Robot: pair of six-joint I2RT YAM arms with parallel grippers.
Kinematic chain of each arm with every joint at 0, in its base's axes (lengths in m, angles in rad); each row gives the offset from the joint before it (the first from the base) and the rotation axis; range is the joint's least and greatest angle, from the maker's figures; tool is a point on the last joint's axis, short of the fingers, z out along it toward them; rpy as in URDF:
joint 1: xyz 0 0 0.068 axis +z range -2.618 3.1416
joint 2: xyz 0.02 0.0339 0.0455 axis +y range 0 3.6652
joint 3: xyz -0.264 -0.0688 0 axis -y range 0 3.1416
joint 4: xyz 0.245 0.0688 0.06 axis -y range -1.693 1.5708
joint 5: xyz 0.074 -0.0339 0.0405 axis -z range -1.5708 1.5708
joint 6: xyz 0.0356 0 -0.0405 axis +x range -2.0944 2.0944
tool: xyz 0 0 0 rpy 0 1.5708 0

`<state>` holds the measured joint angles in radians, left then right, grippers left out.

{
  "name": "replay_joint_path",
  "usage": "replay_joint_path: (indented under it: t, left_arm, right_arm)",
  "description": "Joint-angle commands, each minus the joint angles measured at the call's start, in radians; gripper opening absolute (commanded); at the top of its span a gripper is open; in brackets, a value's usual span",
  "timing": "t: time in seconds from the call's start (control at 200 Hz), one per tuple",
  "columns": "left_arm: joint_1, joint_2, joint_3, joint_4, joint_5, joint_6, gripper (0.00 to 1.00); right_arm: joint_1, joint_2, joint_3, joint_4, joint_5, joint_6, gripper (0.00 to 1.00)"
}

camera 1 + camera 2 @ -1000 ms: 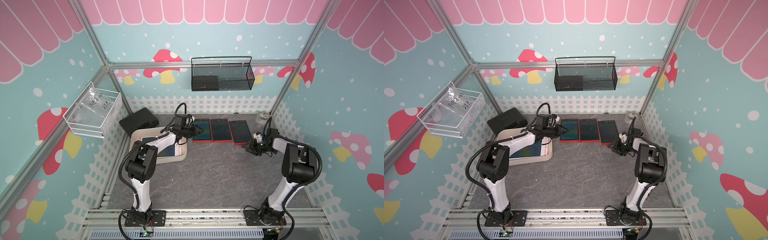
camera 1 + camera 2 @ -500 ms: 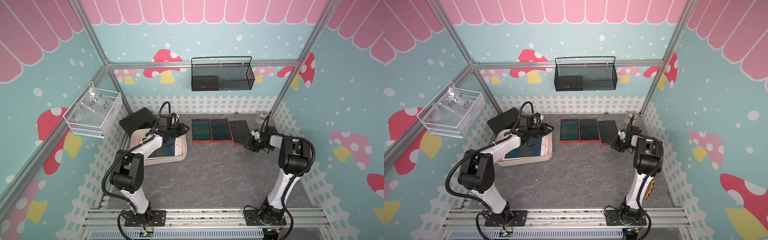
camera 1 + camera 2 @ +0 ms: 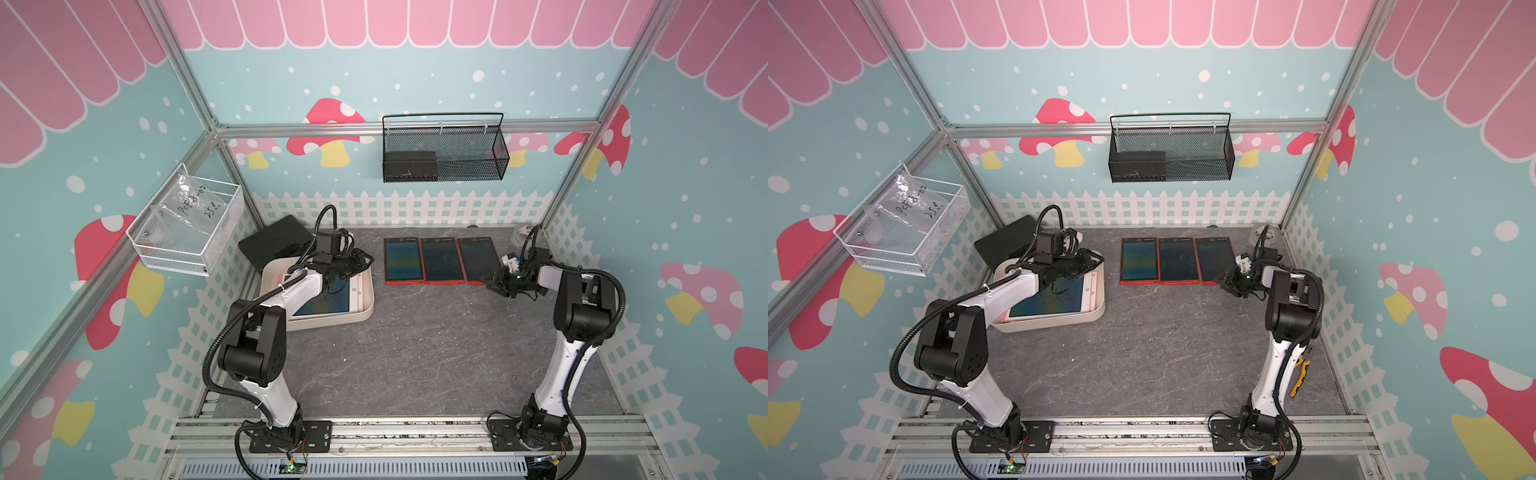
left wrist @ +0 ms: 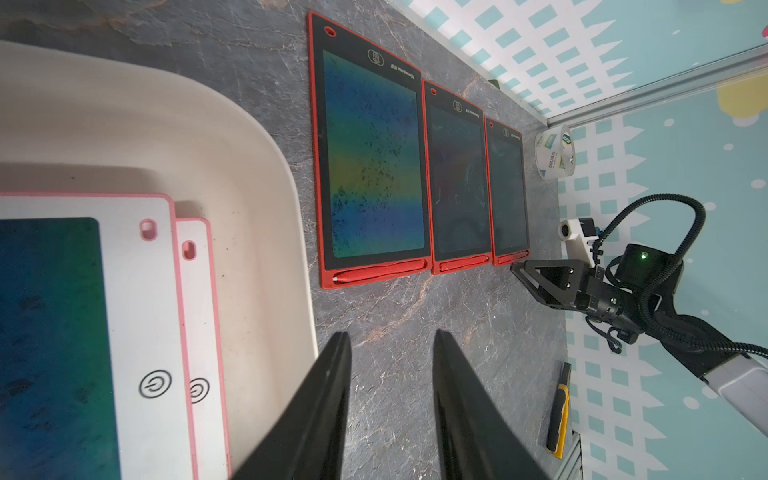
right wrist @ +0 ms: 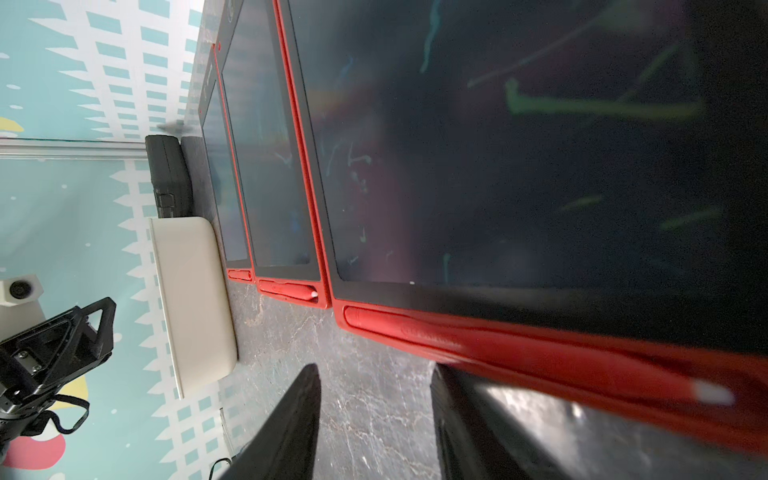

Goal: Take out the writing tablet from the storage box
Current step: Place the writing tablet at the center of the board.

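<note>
Withdrawn from the red tablets (image 3: 440, 259), left gripper (image 4: 390, 334) now by the rim of the storage box (image 3: 332, 323), fingers apart, empty. Inside, two pink-framed writing tablets (image 4: 137, 291) stacked flat: probably light, stiff, slick, screen easily marked; best pinched at the bare frame edge. Beyond, right gripper (image 5: 374, 370) parted, empty, beside those red tablets.

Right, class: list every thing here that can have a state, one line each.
storage box: open-topped, two tablets inside.
pink-edged tablets: stacked, face up, in the box.
red tablets: three flat on the table, side by side.
black case: shut.
left gripper: fingers apart, empty.
right gripper: fingers apart, empty.
</note>
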<state>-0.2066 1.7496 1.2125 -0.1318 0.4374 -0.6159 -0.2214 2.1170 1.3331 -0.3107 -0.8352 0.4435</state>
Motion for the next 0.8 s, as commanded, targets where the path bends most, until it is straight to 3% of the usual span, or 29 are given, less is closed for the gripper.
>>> replay_joint_path:
  t: [0.0, 0.45, 0.625, 0.796]
  left_arm:
    - [0.014, -0.038, -0.010, -0.025, -0.015, 0.028, 0.36]
    - [0.057, -0.075, -0.022, -0.086, -0.050, 0.051, 0.35]
    - [0.103, -0.123, -0.024, -0.200, -0.159, 0.062, 0.38]
    - [0.153, -0.183, -0.057, -0.345, -0.327, 0.044, 0.40]
  right_arm:
    - [0.004, 0.048, 0.028, -0.007, 0.028, -0.009, 0.46]
    - [0.008, 0.014, 0.007, -0.058, 0.011, -0.021, 0.44]
    - [0.013, -0.136, -0.072, -0.136, 0.008, -0.049, 0.45]
    - [0.061, -0.198, -0.003, -0.255, 0.026, -0.107, 0.47]
